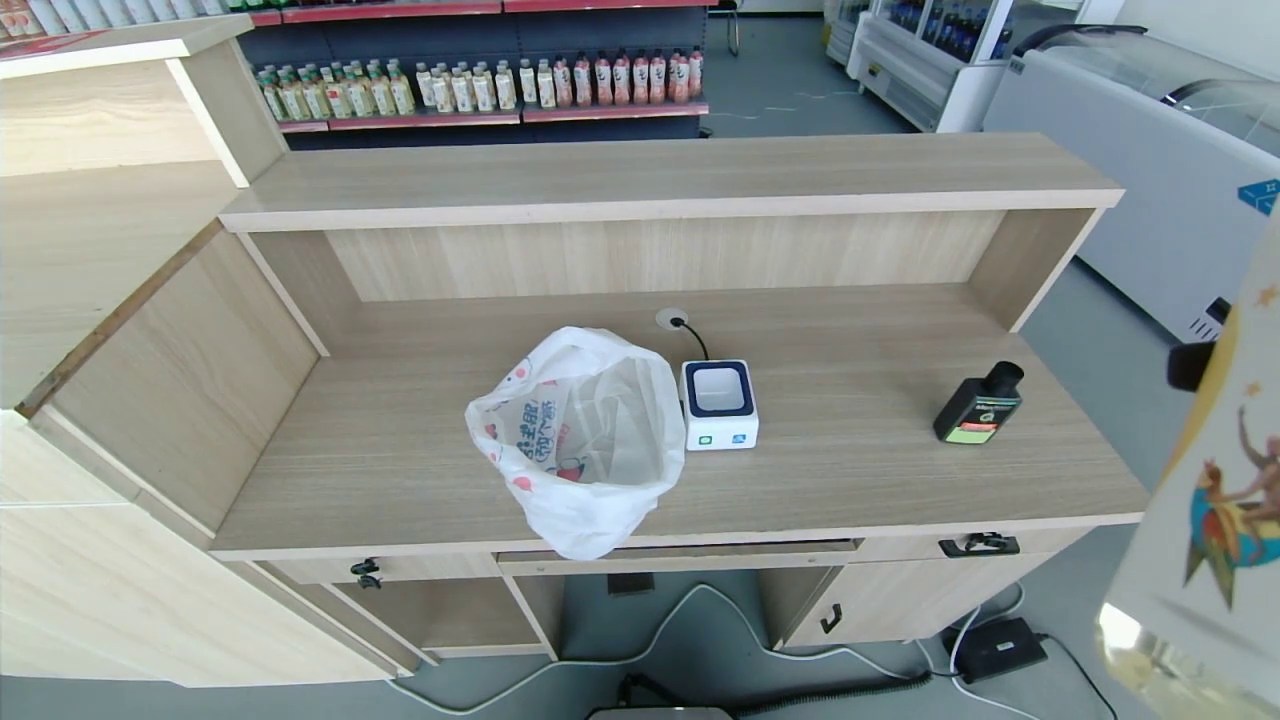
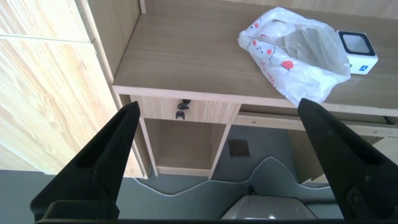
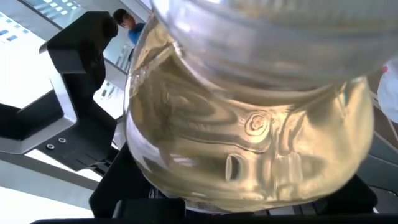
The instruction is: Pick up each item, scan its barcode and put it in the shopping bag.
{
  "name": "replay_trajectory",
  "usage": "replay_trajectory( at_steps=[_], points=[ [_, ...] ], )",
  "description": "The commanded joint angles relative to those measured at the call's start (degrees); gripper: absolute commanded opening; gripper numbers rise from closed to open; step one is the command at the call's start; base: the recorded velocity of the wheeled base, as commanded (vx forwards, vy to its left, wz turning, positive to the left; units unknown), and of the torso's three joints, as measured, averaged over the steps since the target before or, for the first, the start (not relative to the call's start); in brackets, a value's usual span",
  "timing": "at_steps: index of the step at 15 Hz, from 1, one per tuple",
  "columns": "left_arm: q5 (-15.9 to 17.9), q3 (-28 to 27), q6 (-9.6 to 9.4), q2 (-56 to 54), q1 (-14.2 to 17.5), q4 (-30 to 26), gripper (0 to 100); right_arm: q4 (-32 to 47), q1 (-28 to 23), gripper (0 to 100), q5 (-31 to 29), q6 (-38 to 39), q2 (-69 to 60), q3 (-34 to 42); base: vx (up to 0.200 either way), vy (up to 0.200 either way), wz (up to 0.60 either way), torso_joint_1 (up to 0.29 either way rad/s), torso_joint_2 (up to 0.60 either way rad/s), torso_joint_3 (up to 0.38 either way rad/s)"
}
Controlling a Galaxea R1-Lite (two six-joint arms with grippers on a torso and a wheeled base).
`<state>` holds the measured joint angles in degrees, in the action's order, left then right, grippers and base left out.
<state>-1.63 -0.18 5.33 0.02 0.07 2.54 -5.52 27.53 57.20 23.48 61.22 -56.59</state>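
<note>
A white plastic shopping bag (image 1: 585, 435) stands open on the wooden counter (image 1: 850, 470), with the white barcode scanner (image 1: 718, 404) just to its right. A dark bottle with a black cap (image 1: 978, 405) stands on the counter's right side. Off the counter's right end, high and close to the head camera, is a clear bottle of pale yellow liquid (image 1: 1210, 520) with a cartoon label. My right gripper (image 3: 249, 130) is shut on this bottle (image 3: 261, 93). My left gripper (image 2: 219, 112) hangs open and holds nothing, in front of the counter's left part, below the bag (image 2: 292, 53).
The counter has a raised back shelf (image 1: 660, 185) and a side wall on its left (image 1: 190, 380). Drawers and cables sit under its front edge. Store shelves of bottles (image 1: 480, 85) and freezers (image 1: 1130, 130) stand behind.
</note>
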Motion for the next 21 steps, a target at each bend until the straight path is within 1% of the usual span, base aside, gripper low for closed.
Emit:
replay_trajectory(
  at_steps=[1, 8, 9, 10, 11, 12, 13, 14, 15, 16, 17, 18, 19, 20, 21],
  points=[
    [0.0, 0.0, 0.03, 0.0, 0.0, 0.0, 100, 0.0, -0.1, 0, 0.0, 0.1, 0.5, 0.3, 0.000, 0.000, 0.00, 0.000, 0.00, 0.000],
    [0.0, 0.0, 0.03, 0.0, 0.0, 0.0, 100, 0.0, -0.3, 0, -0.8, -0.5, 0.7, 0.6, 0.000, 0.000, 0.00, 0.000, 0.00, 0.000],
    [0.0, 0.0, 0.03, 0.0, 0.0, 0.0, 100, -0.1, -2.3, 0, -7.6, -10.9, 4.3, 0.7, 0.000, 0.000, 0.00, 0.000, 0.00, 0.000],
    [0.0, 0.0, 0.03, 0.0, 0.0, 0.0, 100, -0.1, -5.2, 0, -12.9, -23.2, 7.3, 1.2, 0.000, 0.000, 0.00, 0.000, 0.00, 0.000],
    [0.0, 0.0, 0.03, 0.0, 0.0, 0.0, 100, -0.2, -8.9, 0, -16.2, -34.2, 9.5, 2.2, 0.000, 0.000, 0.00, 0.000, 0.00, 0.000],
    [0.0, 0.0, 0.03, 0.0, 0.0, 0.0, 100, -0.4, -13.0, 0, -17.7, -40.4, 10.8, 3.1, 0.000, 0.000, 0.00, 0.000, 0.00, 0.000],
    [0.0, 0.0, 0.03, 0.0, 0.0, 0.0, 100, -0.5, -21.2, 0, -20.7, -50.5, 12.0, 4.3, 0.000, 0.000, 0.00, 0.000, 0.00, 0.000],
    [0.0, 0.0, 0.03, 0.0, 0.0, 0.0, 100, -0.5, -26.6, 0, -22.7, -57.0, 12.7, 4.6, 0.000, 0.000, 0.00, 0.000, 0.00, 0.000],
    [0.0, 0.0, 0.03, 0.0, 0.0, 0.0, 100, -0.3, -30.0, 0, -23.1, -62.0, 13.1, 4.8, 0.000, 0.000, 0.00, 0.000, 0.00, 0.000],
    [0.0, 0.0, 0.03, 0.0, 0.0, 0.0, 100, 0.0, -34.8, 0, -23.2, -71.5, 14.4, 4.4, 0.000, 0.000, 0.00, 0.000, 0.00, 0.000],
    [0.0, 0.0, 0.03, 0.0, 0.0, 0.0, 100, 0.0, -37.3, 0, -23.1, -76.7, 15.2, 4.2, 0.000, 0.000, 0.00, 0.000, 0.00, 0.000],
    [0.0, 0.0, 0.03, 0.0, 0.0, 0.0, 100, 0.4, -40.9, 0, -22.9, -84.3, 15.9, 5.0, 0.000, 0.000, 0.00, 0.000, 0.00, 0.000],
    [0.0, 0.0, 0.03, 0.0, 0.0, 0.0, 100, 4.1, -45.4, 0, -22.9, -90.1, 15.9, 5.3, 0.000, 0.000, 0.00, 0.000, 0.00, 0.000],
    [0.0, 0.0, 0.03, 0.0, 0.0, 0.0, 100, 6.8, -47.0, 0, -22.7, -93.6, 16.1, 5.0, 0.000, 0.000, 0.00, 0.000, 0.00, 0.000],
    [0.0, 0.0, 0.03, 0.0, 0.0, 0.0, 100, 14.0, -51.3, 0, -19.1, -103.3, 17.2, 2.8, 0.000, 0.000, 0.00, 0.000, 0.00, 0.000]
  ],
)
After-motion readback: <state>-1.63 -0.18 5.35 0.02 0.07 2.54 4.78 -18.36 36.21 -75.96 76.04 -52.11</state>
